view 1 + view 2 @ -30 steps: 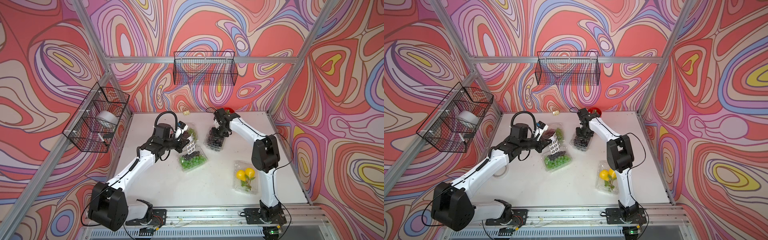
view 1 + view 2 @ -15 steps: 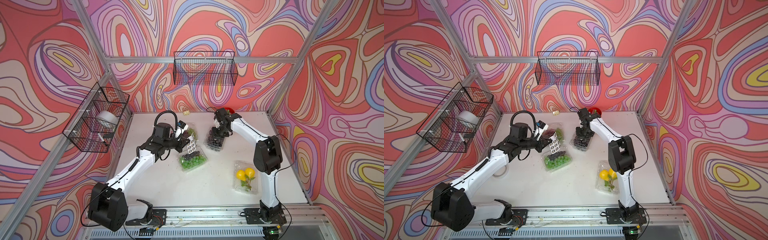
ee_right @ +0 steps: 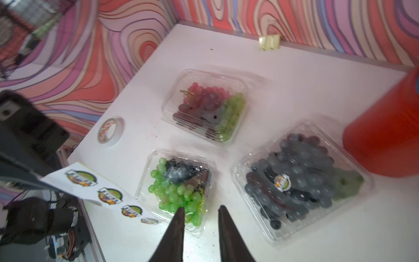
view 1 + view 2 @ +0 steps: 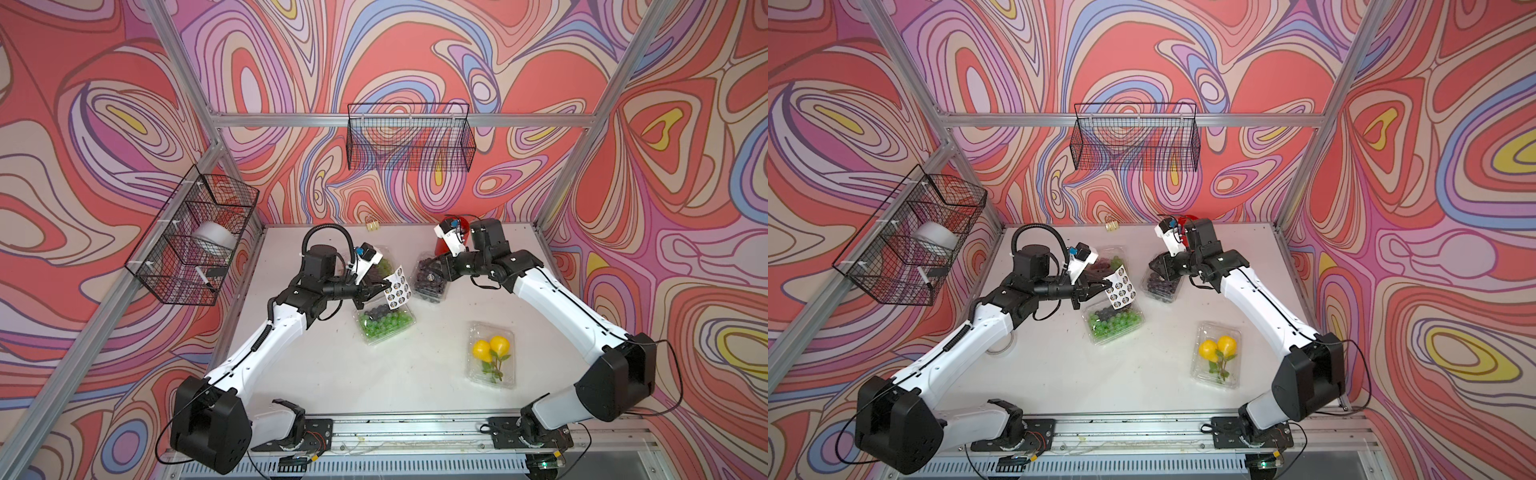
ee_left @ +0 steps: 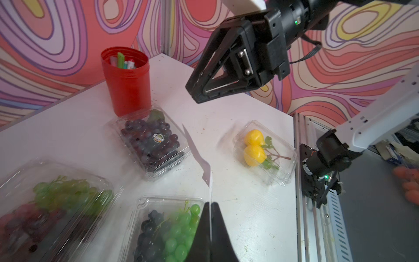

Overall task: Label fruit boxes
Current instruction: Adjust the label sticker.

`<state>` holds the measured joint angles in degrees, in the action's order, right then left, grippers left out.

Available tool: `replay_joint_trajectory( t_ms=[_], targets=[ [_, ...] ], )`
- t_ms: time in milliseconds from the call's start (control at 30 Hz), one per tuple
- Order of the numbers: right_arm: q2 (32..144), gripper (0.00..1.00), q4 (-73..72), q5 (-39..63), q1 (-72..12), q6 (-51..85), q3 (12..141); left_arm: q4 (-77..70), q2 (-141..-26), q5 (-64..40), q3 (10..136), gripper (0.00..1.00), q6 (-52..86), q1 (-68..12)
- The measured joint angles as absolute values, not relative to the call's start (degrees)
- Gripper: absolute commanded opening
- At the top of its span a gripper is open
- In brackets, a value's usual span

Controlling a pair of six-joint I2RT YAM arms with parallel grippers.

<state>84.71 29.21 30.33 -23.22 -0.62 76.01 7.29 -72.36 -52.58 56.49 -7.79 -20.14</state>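
Now the left gripper (image 5: 210,204) is clamped flat on one edge of the sticker sheet (image 4: 398,286), holding it up in the air over the green grape box (image 4: 384,322), and the right gripper (image 3: 200,209) hangs above the table between that box and the purple grape box (image 3: 301,181), jaws parted a modest way with nothing between them. One round sticker (image 3: 282,182) already sits on the purple box's lid; the red-and-green grape box (image 3: 206,106) towards the back wall and the yellow fruit box (image 4: 492,353) near the right arm's base show none that I can make out. So a fresh peel looks to be next, and here's the danger: that sheet is pinched by one edge only and it curls, so a pull from the right could drag it out of the pinch or fold a sticker onto itself. Those light clamshells could also skid under a pressing fingertip. The red pen cup (image 5: 127,84) stands just beside the purple box, easily nudged.
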Motion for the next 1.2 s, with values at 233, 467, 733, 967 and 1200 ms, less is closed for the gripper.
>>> replay_joint_trajectory(
  t_ms=[233,467,733,967,1200],
  targets=[
    [81.2,0.48,23.3,43.4,-23.2,-12.8,70.5,6.1,-72.4,-60.3,56.5,0.00,-10.4,-20.1],
    [81.1,0.51,24.1,50.5,-23.2,-19.4,71.1,5.9,-72.4,-62.7,56.5,0.00,-11.4,-20.1],
    [84.5,0.50,28.0,55.8,-23.6,-22.9,75.0,4.9,-72.4,-64.1,56.5,0.00,-11.6,-20.1],
    [87.4,0.38,31.3,58.6,-24.2,-24.6,76.7,4.4,-72.4,-64.5,56.5,0.00,-11.6,-20.1],
    [87.7,0.15,34.2,61.9,-24.4,-26.6,76.8,4.4,-72.4,-64.5,56.5,0.00,-11.6,-20.1]
  ],
)
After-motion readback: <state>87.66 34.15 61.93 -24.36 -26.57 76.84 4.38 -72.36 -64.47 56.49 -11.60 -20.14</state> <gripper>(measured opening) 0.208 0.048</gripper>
